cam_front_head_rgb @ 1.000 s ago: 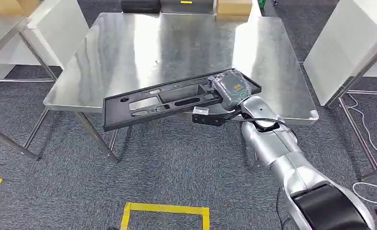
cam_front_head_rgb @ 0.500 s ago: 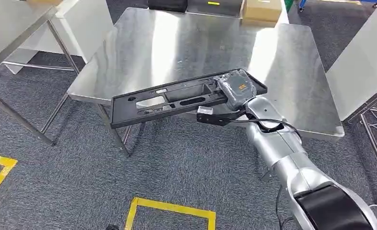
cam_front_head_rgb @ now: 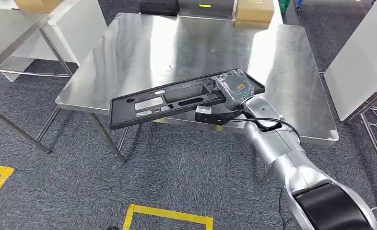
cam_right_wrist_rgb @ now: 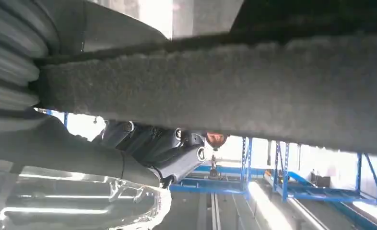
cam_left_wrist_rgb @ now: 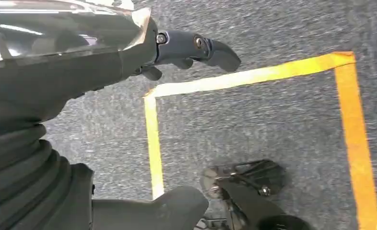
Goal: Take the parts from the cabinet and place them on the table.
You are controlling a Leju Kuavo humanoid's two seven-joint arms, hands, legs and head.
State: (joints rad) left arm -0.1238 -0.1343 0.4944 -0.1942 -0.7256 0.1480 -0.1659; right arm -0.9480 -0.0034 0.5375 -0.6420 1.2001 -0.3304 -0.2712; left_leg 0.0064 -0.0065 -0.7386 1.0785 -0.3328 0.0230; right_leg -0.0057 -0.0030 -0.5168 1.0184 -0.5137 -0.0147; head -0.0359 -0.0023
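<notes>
Table point(cam_front_head_rgb: 143, 52): a square stainless steel top on thin metal legs is seen over grey carpet, with cardboard boxes point(cam_front_head_rgb: 255, 10) beyond its far edge.
Part point(cam_front_head_rgb: 162, 101): a long black plastic panel with several cut-outs is held above the table's near edge; its long axis runs left to right, the left end projecting past the edge over the carpet and tilted slightly lower.
Right hand point(cam_front_head_rgb: 233, 89): wrapped in a clear cover and closed on the panel's right end; fingers point(cam_right_wrist_rgb: 170, 148) are curled under the panel.
Left hand point(cam_left_wrist_rgb: 129, 52): hung over the floor, nothing held, fingers apart.
Labels: an orange patch and a green mark are seen on the right hand; no writing can be read.
Floor tape point(cam_front_head_rgb: 170, 213): yellow lines on the carpet.
</notes>
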